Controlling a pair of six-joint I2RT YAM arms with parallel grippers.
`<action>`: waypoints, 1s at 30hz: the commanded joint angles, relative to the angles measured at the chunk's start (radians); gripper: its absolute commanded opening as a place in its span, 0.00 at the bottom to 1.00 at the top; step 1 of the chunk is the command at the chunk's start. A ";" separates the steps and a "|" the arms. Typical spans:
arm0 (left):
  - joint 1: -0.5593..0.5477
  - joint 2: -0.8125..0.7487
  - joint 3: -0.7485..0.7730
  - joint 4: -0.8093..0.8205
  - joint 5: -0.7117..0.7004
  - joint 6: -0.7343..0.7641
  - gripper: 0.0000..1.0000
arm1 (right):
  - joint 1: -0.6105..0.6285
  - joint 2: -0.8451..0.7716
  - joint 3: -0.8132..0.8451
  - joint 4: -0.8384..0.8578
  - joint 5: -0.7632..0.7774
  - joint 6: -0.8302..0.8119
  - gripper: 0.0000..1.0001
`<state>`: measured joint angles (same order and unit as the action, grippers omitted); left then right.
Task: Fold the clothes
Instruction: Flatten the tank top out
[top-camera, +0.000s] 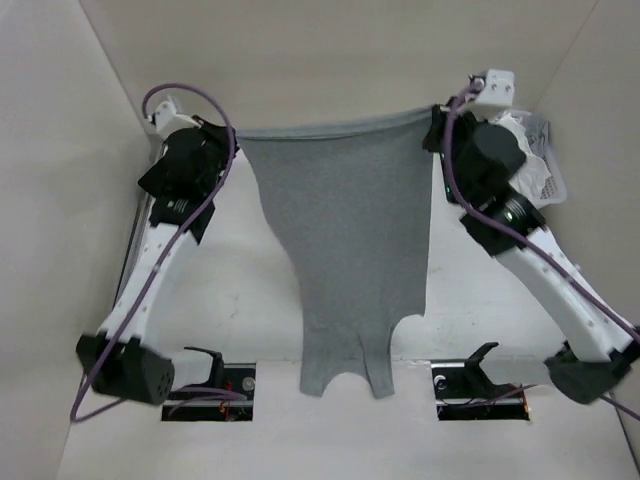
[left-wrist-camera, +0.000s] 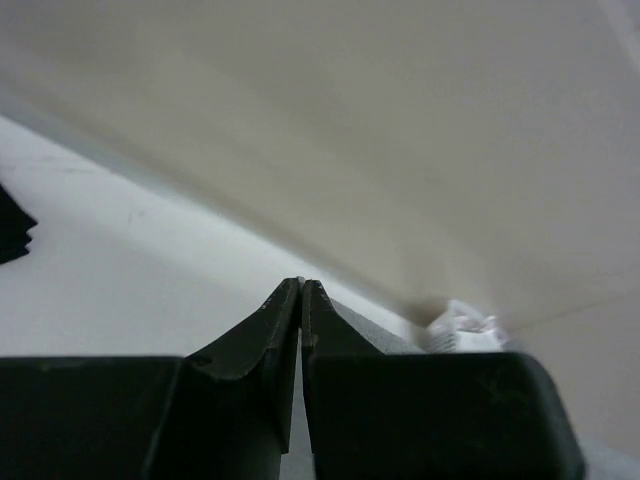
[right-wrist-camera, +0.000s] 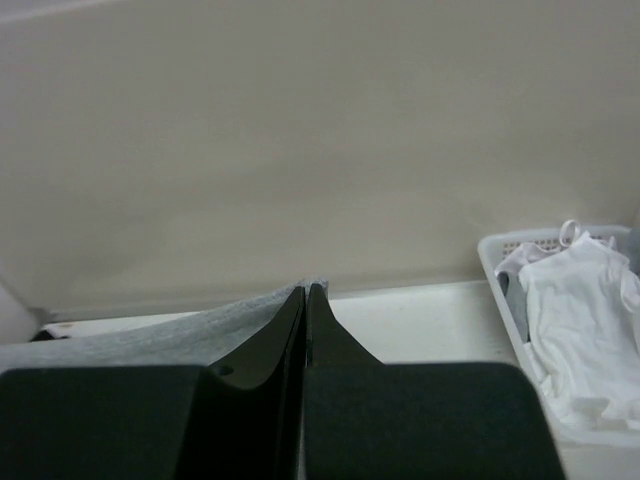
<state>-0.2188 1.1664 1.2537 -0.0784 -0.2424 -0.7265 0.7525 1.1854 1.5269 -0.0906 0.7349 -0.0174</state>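
- Shirt (top-camera: 350, 230) hangs stretched over the bench (top-camera: 240, 310), top corners clamped in the left gripper (top-camera: 236, 133) and right gripper (top-camera: 436, 122).
- Left bite looks thin, perhaps; a tug could slip it, dropping one corner.

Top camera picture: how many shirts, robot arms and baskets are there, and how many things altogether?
grey shirt: 1
robot arms: 2, the left arm and the right arm
white basket: 1
Total: 4
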 joint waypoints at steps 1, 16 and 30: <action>0.037 0.148 0.145 0.091 0.028 -0.014 0.02 | -0.230 0.158 0.132 -0.046 -0.358 0.238 0.00; 0.152 0.267 0.652 0.005 0.137 0.029 0.03 | -0.376 0.490 0.977 -0.428 -0.483 0.234 0.00; 0.052 -0.459 -0.569 0.013 -0.017 -0.011 0.03 | -0.114 -0.393 -0.667 -0.060 -0.361 0.511 0.00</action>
<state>-0.1581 0.8593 0.8062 -0.0223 -0.1955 -0.7258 0.5671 0.9440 1.0172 -0.2432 0.3130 0.3706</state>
